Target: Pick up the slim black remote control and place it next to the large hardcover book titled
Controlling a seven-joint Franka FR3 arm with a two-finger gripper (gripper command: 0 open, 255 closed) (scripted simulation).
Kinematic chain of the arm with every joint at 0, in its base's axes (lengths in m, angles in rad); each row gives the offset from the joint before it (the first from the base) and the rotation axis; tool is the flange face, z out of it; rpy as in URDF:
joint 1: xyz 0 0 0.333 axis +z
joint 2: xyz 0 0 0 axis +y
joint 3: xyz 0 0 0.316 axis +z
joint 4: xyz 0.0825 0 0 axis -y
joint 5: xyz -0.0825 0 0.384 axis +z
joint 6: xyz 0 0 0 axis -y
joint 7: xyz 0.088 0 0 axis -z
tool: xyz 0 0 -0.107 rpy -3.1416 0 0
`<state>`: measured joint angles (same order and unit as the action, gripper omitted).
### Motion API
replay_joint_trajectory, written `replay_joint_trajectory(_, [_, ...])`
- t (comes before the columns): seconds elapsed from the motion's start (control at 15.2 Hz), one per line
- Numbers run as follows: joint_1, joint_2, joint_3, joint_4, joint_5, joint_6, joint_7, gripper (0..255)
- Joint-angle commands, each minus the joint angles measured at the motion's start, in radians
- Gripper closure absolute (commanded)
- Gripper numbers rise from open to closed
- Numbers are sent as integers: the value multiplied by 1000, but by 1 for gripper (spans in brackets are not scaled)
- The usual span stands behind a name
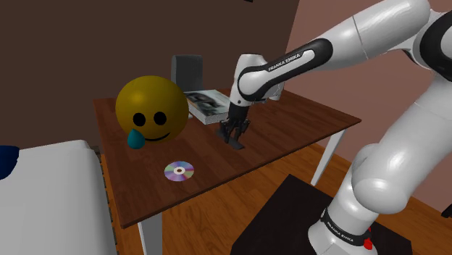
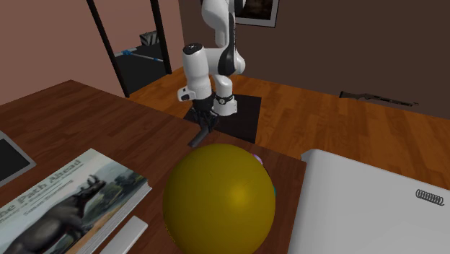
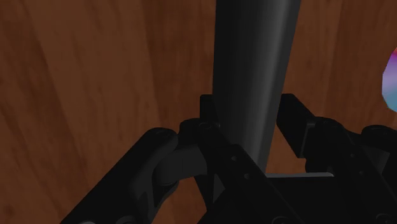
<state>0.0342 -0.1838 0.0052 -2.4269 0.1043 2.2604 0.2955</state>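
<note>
1. One item in hand: my black two-finger gripper [image 1: 235, 135] is clamped on the slim black remote control [image 3: 253, 57]. The jaws press its two long sides near one end, so the rest sticks out past my fingertips.
2. The remote is about level, free end pointing out over the brown wooden table [image 1: 297, 123] just below me. I can't tell whether that end is clear of the surface.
3. Target is the large hardcover book with a grey horned animal on its cover [image 2: 65, 206]. It lies flat, near me, on the side away from my stand. There is bare wood between me and its edge, enough to lay the remote alongside.
4. The big yellow smiley-face ball [image 1: 152, 109] sits just beside the book. It would likely roll if bumped, so I'd approach from the side away from it.
5. The iridescent disc [image 1: 179, 171] lies flat off to my side, apart from that route.
6. Judgement: grasp done, carry and placement left. With an end grip the remote could pivot, so move slowly.
</note>
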Motion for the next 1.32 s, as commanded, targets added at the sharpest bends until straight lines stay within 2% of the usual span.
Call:
replay_joint_trajectory(0.0, [0,-18,0,13,-2,-31,4,255])
replay_joint_trajectory(0.46, [-2,-62,0,67,-9,-130,13,255])
replay_joint_trajectory(1.25, [-121,164,-161,323,-14,-181,-260,255])
